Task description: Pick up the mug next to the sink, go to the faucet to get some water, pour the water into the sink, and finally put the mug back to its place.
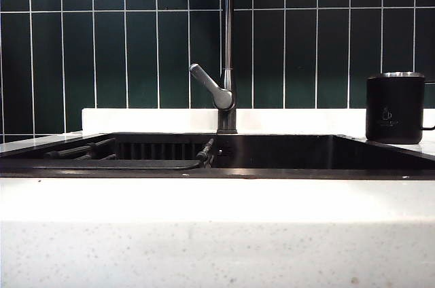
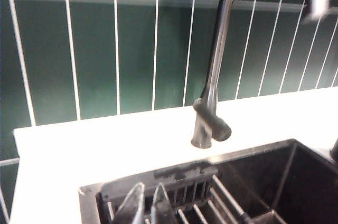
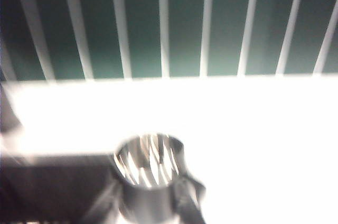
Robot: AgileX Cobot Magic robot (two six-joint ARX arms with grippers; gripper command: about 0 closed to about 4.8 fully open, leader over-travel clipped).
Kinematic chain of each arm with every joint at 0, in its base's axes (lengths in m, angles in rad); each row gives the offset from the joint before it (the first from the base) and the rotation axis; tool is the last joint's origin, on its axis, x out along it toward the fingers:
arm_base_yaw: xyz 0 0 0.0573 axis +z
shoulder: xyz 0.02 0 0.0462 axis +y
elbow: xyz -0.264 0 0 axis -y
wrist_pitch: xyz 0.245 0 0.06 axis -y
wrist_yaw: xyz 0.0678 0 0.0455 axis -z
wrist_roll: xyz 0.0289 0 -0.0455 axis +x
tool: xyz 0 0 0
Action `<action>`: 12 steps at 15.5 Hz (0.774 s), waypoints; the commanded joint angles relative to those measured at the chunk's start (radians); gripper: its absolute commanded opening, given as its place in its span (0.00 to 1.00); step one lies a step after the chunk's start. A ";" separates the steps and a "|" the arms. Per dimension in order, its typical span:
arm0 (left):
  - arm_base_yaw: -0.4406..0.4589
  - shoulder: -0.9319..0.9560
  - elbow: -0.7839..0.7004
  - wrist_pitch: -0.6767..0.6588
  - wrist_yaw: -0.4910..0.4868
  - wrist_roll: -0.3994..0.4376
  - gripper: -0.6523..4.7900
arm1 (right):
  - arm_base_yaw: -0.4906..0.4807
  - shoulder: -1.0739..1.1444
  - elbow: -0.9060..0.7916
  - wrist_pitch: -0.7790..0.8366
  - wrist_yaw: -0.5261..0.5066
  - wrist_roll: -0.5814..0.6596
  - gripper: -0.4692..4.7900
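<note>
The black mug [image 1: 395, 108] with a silver rim stands upright on the white countertop right of the sink [image 1: 285, 152]. The faucet [image 1: 228, 43] rises behind the sink's middle, its grey lever angled left. Only the tip of my left gripper shows in the exterior view, at the top left corner. In the left wrist view my left gripper [image 2: 147, 203] hovers shut and empty over the sink's rack [image 2: 211, 205], in front of the faucet [image 2: 214, 76]. The blurred right wrist view looks down into the mug [image 3: 149, 160]. My right gripper [image 3: 145, 211] is open, with a finger on each side of the mug in the picture, not gripping it.
White speckled countertop [image 1: 217, 234] runs along the sink's front edge and behind it. A dark green tiled wall [image 1: 122, 50] backs the counter. A dark rack [image 1: 102, 152] lies in the left part of the basin.
</note>
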 commanded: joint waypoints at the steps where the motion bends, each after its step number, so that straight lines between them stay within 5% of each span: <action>1: 0.000 0.124 0.003 0.109 0.035 0.005 0.18 | 0.002 0.162 0.003 0.017 0.011 -0.002 0.42; 4: -0.001 0.216 0.041 0.094 0.076 0.008 0.19 | 0.002 0.251 0.002 0.034 0.017 -0.002 0.42; 6: -0.008 0.278 0.087 0.092 0.098 0.043 0.33 | 0.002 0.267 0.002 0.069 0.084 -0.002 0.42; 12: -0.051 0.527 0.222 0.100 0.121 0.170 0.33 | 0.002 0.370 0.003 0.150 0.098 0.007 0.42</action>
